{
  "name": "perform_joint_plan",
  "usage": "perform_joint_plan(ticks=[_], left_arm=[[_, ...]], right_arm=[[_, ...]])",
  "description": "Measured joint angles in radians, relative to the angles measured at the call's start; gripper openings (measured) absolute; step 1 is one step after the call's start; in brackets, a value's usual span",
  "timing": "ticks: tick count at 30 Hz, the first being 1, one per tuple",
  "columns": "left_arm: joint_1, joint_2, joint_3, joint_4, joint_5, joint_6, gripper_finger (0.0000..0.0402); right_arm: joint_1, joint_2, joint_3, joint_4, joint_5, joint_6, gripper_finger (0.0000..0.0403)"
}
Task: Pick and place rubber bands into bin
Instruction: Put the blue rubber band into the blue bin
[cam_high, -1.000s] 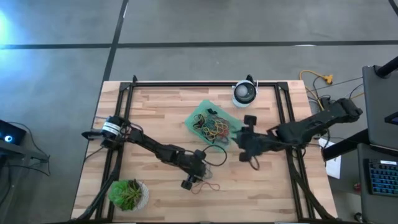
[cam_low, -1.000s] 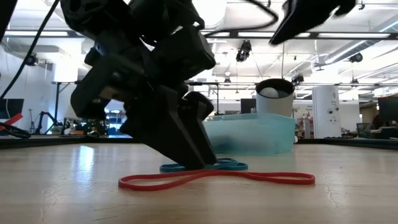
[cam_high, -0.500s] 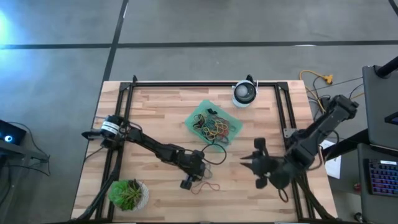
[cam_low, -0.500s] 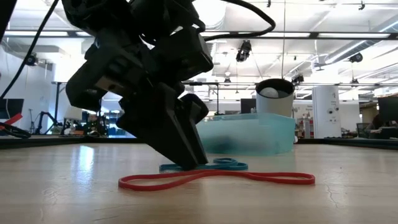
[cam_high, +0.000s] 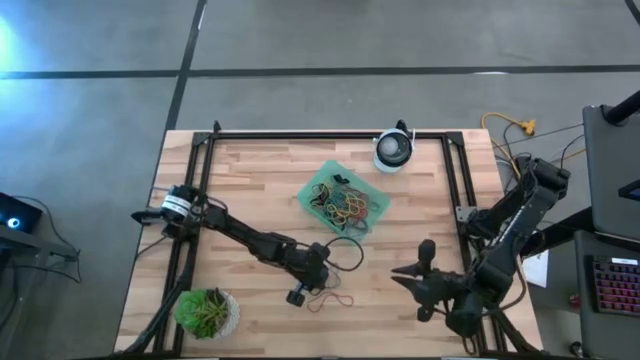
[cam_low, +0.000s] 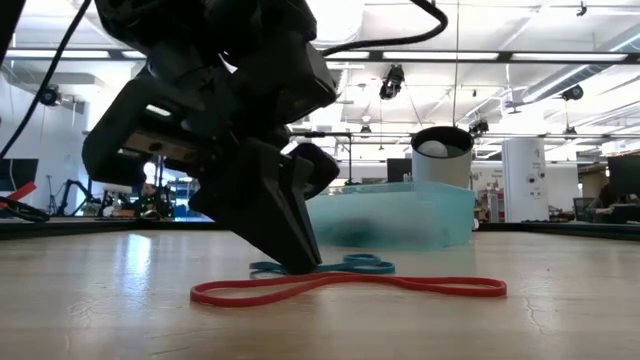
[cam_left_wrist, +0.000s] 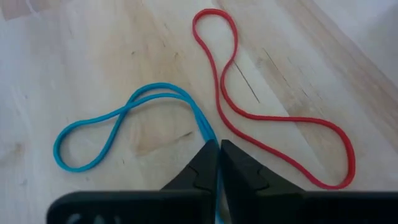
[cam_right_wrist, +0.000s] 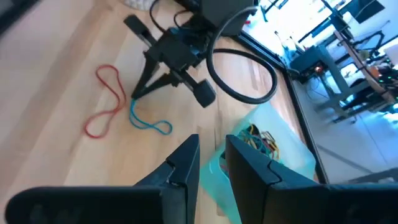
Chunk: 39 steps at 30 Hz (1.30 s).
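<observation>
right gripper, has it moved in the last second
Yes. In the high view the right gripper has swung away from the bin, toward the table's near right corner.

I count two loose bands on my table, one blue band (cam_left_wrist: 118, 127) and one red band (cam_left_wrist: 261, 112), plus one bin (cam_high: 372, 216), one plant (cam_high: 205, 312).

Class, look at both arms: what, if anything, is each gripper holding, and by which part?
The left gripper pinches the blue rubber band at one end of its loop, against the table. The right gripper holds nothing.
</observation>
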Motion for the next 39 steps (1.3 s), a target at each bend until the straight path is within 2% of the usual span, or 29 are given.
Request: perform_joint_plan(ticks=[13, 23, 27, 30, 35, 39], left_arm=[[-0.059, -0.036, -0.003, -0.018, -0.24, 0.103, 0.0], [-0.118, -0.09, -0.002, -0.056, -0.506, 0.134, 0.0], [-0.126, -0.101, -0.001, -0.056, -0.498, 0.121, 0.0], [-0.125, -0.102, 0.001, -0.05, -0.474, 0.049, 0.0], [-0.094, -0.089, 0.0, 0.043, -0.266, 0.017, 0.0002], [-0.075, -0.073, 0.002, 0.079, -0.229, 0.016, 0.0026]], right_arm=[[0.066, -0.009, 0.018, 0.016, 0.002, 0.028, 0.0065], [0.066, -0.008, 0.016, 0.021, 0.002, 0.026, 0.0065], [0.066, -0.008, 0.016, 0.022, 0.002, 0.027, 0.0065], [0.066, -0.008, 0.015, 0.023, 0.002, 0.027, 0.0065], [0.066, -0.008, 0.015, 0.024, 0.002, 0.027, 0.0063], [0.066, -0.008, 0.015, 0.026, 0.002, 0.027, 0.0065]])
